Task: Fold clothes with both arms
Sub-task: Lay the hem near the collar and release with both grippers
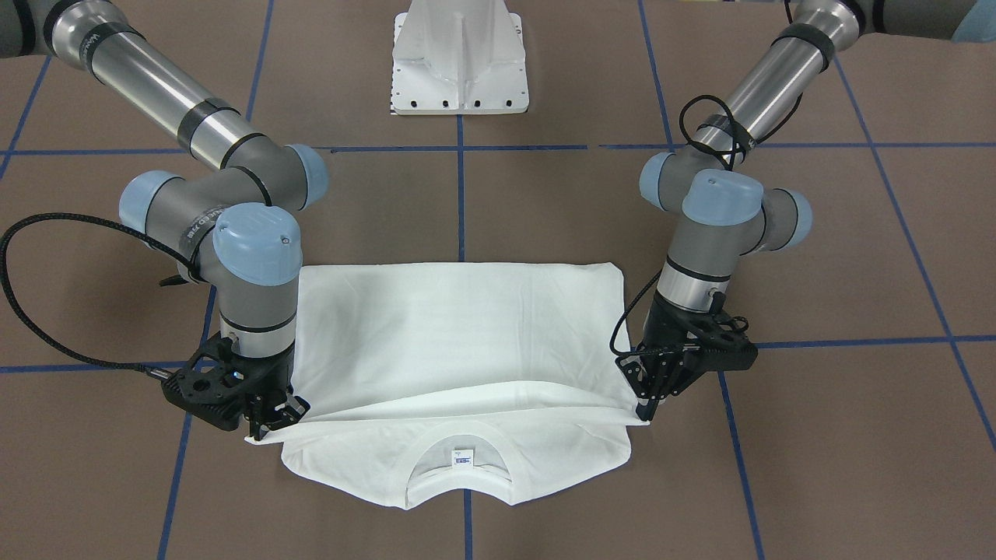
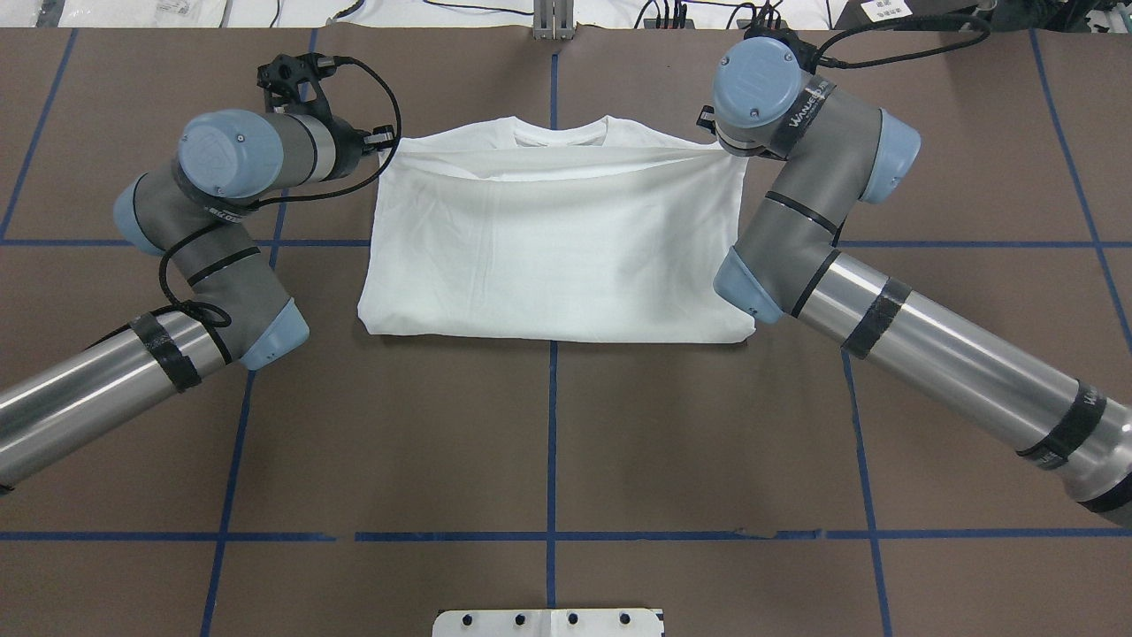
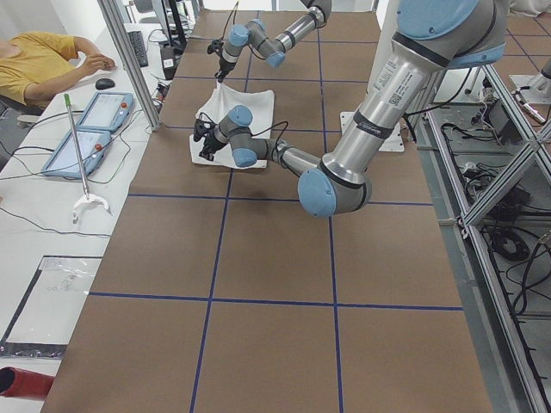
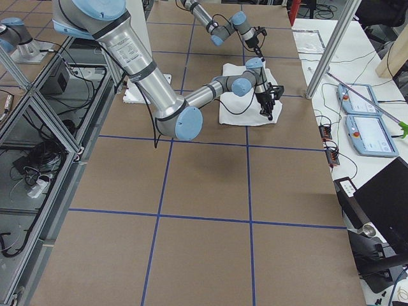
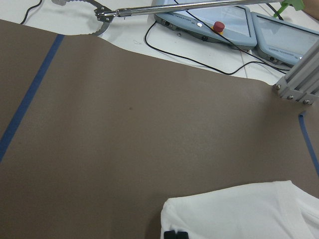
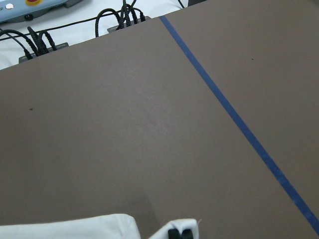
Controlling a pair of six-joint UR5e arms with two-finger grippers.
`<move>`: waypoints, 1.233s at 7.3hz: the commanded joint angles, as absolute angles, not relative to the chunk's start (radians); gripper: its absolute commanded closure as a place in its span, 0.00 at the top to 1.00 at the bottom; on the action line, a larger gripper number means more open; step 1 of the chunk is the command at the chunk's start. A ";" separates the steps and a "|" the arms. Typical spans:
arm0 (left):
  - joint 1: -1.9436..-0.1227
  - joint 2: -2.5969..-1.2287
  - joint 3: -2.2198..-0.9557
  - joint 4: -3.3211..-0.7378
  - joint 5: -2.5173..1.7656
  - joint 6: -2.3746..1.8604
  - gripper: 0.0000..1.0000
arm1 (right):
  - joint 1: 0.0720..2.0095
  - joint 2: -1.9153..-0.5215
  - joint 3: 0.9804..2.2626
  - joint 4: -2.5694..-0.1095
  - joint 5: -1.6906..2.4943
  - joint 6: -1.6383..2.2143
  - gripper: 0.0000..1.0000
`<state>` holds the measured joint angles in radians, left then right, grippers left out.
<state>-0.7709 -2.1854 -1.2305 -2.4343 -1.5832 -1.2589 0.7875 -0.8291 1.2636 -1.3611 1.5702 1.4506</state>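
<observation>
The white shirt (image 1: 459,334) (image 2: 557,248) lies flat on the brown table, its lower half folded up over the body. The folded layer's edge stops just short of the round collar and tag (image 1: 463,460). My left gripper (image 1: 646,406) (image 2: 387,141) is shut on one corner of that folded edge. My right gripper (image 1: 272,420) pinches the other corner, shut; in the overhead view its wrist hides it. Both corners are held slightly off the table. Each wrist view shows closed fingertips (image 5: 175,234) (image 6: 180,233) with white cloth around them.
The white pedestal base (image 1: 461,62) stands at the robot's side of the table. Blue tape lines (image 2: 553,442) grid the brown surface. Beyond the far edge are cables and teach pendants (image 5: 209,20), an aluminium post (image 3: 129,60) and a seated person (image 3: 34,60).
</observation>
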 commanded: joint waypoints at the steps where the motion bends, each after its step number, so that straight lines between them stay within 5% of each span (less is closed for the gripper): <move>1: -0.770 -2.186 -1.227 -2.436 -1.583 -1.259 0.14 | 0.785 -0.819 1.261 -1.359 1.569 1.457 0.33; 4: -0.775 -2.186 -1.227 -2.437 -1.583 -1.259 0.54 | 0.787 -0.825 1.270 -1.356 1.574 1.460 0.39; 7: -0.784 -2.183 -1.233 -2.459 -1.585 -1.259 0.58 | 0.696 -1.028 1.608 -1.358 1.615 1.579 0.67; 9: -0.784 -2.180 -1.232 -2.459 -1.585 -1.259 0.58 | 0.582 -1.123 1.759 -1.358 1.606 1.797 0.77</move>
